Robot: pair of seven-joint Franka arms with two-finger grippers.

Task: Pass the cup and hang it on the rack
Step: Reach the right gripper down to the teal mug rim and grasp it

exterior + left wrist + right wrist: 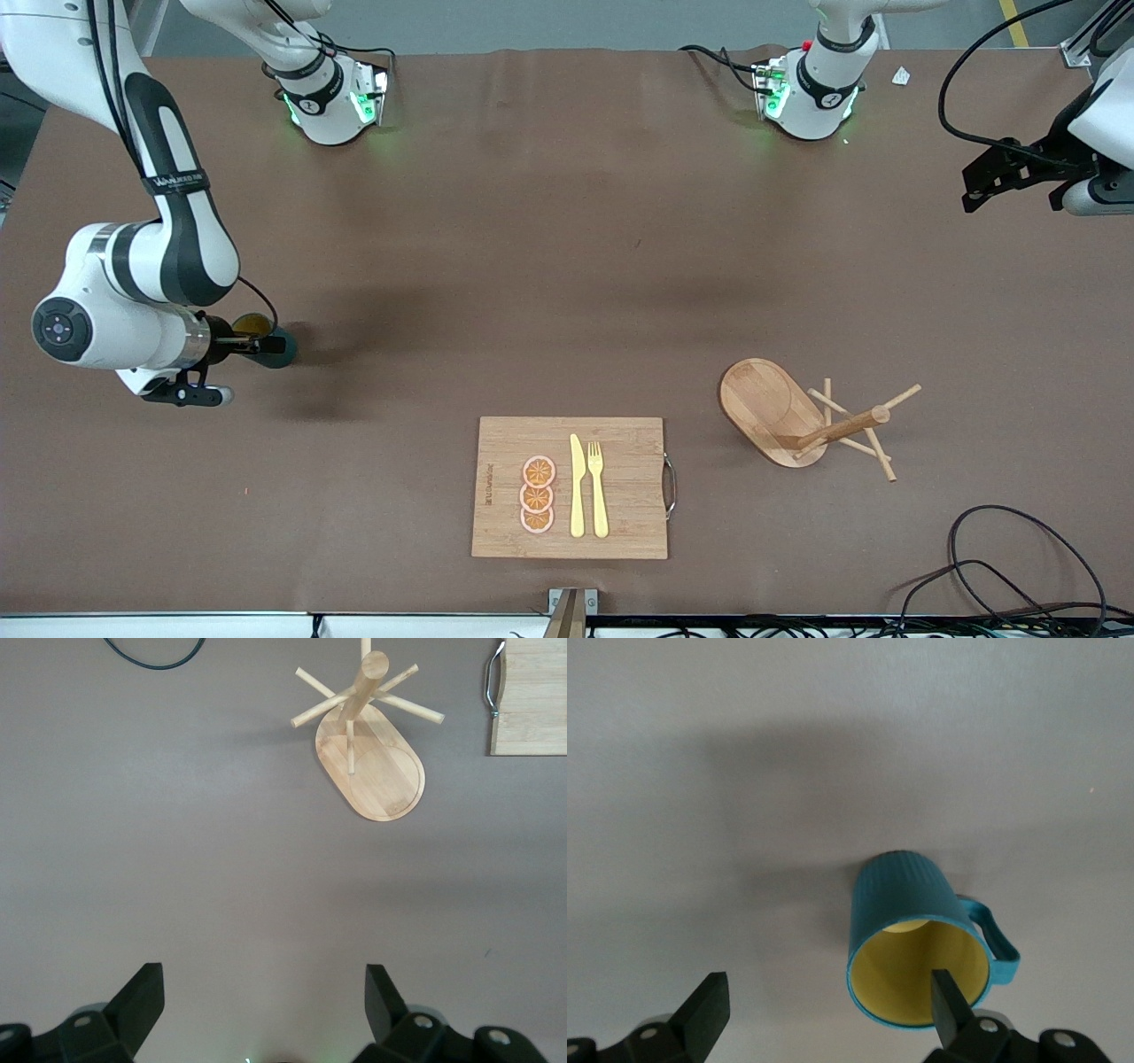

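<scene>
So the cup [917, 939] is sitting upright on the table [496, 266] way down at the right arm's end, teal ribbed outside, yellow inside, handle sticking out to one side. The right gripper [824, 1014] is right over it with its jaws spread wide. In the right wrist view one finger [950, 1005] overlaps the cup's rim, looks like it could be dipping inside the mouth, but I honestly can't tell if it's touching. Nothing is gripped.

Well apart from the cup, toward the left arm's end, stands the rack [797, 416], oval bamboo base with the post and pegs fanning out. Between the cup and the rack, and nearer the front camera than the cup, is a wooden cutting board [620, 532] with three orange slices [537, 495], a yellow knife [577, 487] and fork [598, 489] on it.

The left gripper [264, 1010] waits up in the air over bare table, well away from the cup, jaws wide apart and holding nothing.
</scene>
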